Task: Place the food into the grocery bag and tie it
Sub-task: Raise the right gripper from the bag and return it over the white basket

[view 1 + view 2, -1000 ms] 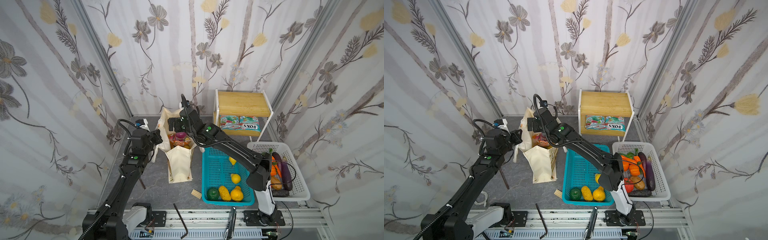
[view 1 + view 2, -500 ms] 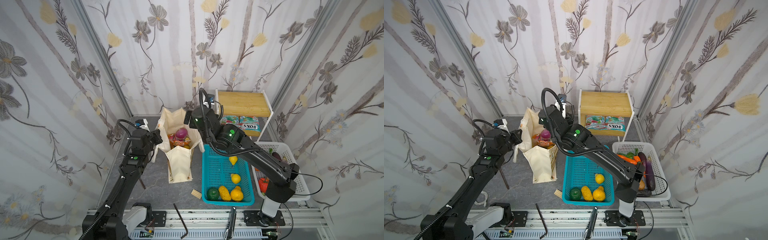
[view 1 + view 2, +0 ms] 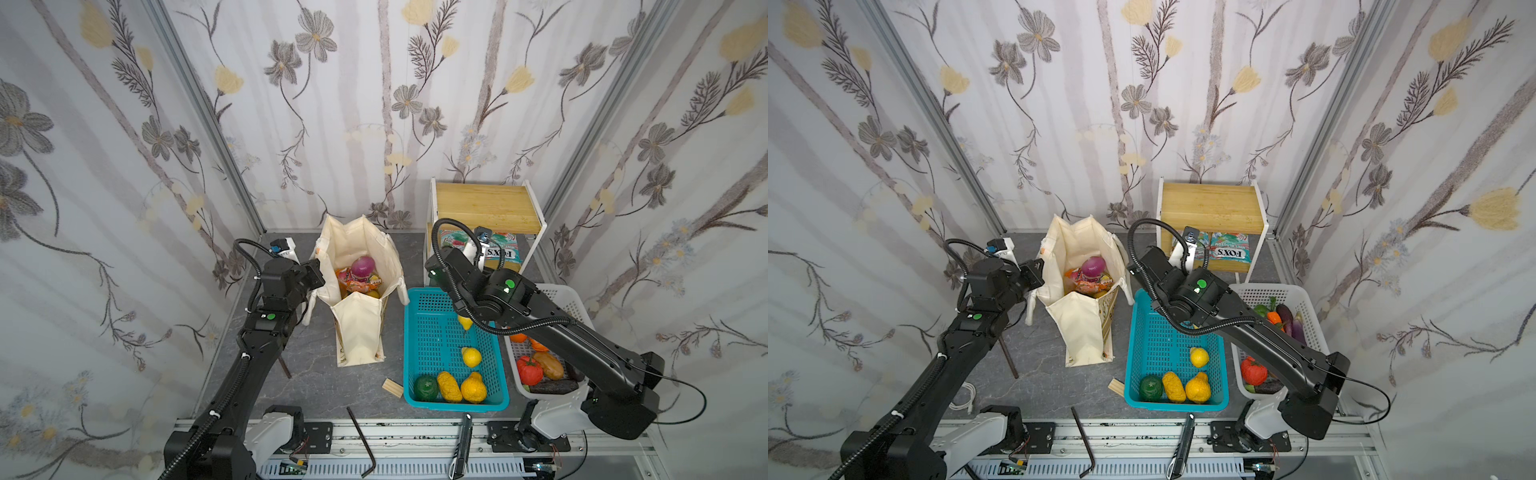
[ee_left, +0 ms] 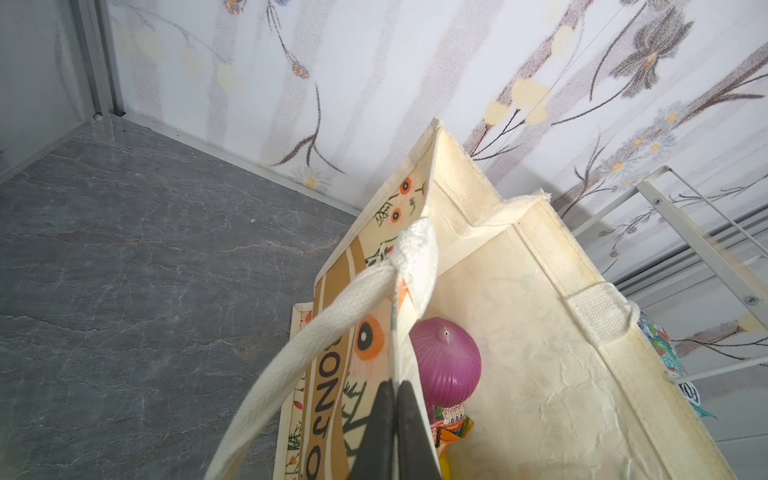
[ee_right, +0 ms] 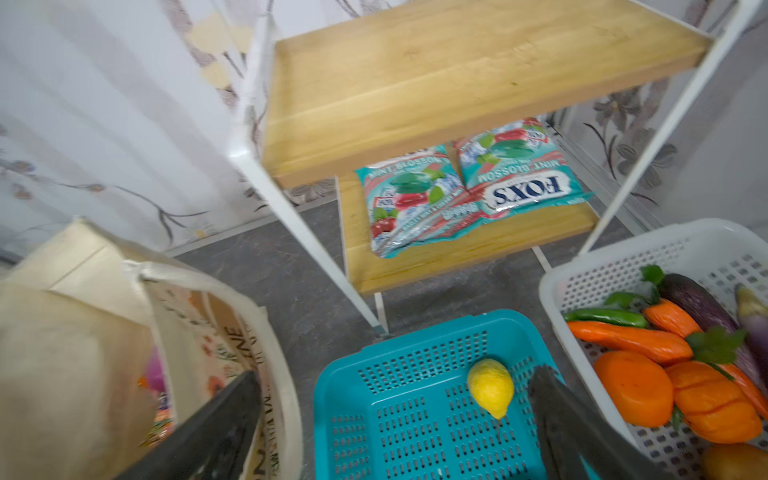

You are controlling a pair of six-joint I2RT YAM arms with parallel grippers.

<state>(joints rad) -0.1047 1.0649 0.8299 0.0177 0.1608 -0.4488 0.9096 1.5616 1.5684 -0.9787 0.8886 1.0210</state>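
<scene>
While the left claw (image 4: 394,384) is clamped on the rim of the grocery bag (image 3: 359,332), the bag stands open on the table (image 3: 316,374) | inside: purple onion (image 3: 363,266) atop orange snack packet (image 3: 357,284) | right claw (image 5: 397,376) spread wide, empty, over teal basket (image 3: 432,332), lemon (image 5: 491,386) just beyond its tips
</scene>
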